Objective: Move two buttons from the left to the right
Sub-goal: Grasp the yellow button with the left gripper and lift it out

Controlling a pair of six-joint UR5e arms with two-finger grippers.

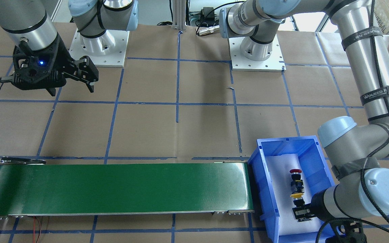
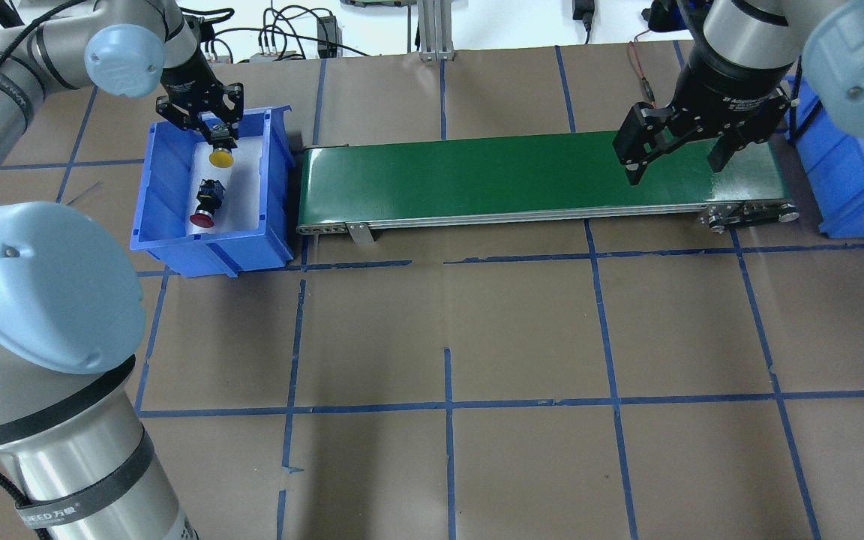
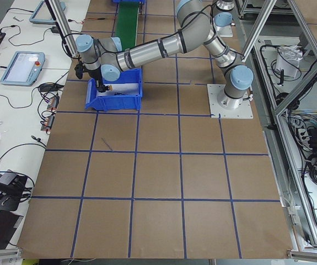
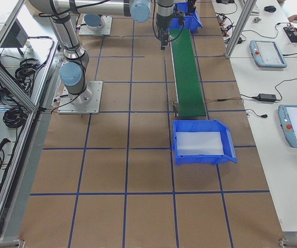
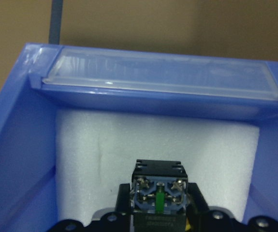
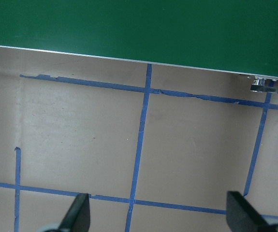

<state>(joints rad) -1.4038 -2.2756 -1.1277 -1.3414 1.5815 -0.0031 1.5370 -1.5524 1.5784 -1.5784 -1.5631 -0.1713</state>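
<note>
Blue plastic bin (image 2: 207, 244) with a white foam lining stands on the left of the table, and both things of the task are in it. The yellow-capped mushroom push-button switch (image 2: 221, 157) lies at the far part of the bin. The red-capped push-button switch (image 2: 205, 205) lies just nearer on the same foam. The two are almost in one line, and I cannot tell if they touch. The left gripper (image 2: 220, 136) is down inside this bin. Its two fingers are narrowed onto the sides of the grey-black contact block of the yellow-capped switch, so it appears to hold that switch. Whether the switch is already off the foam I cannot tell. The important relation is the long axis. In the left wrist view the terminal end of the block faces the camera between the fingers, so the switch points straight away from the claw, with its cap pointing down. I judge that the cap will stick out beyond the fingertips in a lift and must clear the red-capped switch, which lies close by. The long green conveyor belt (image 2: 514, 172) begins just to the right of the bin, so the way out is sideways to the right. The right gripper (image 2: 673, 169) hangs over the bare table beside the belt with its fingers spread wide and nothing between them. It is well apart from both switches and close to a second blue bin (image 2: 848, 202) at the right edge.
</note>
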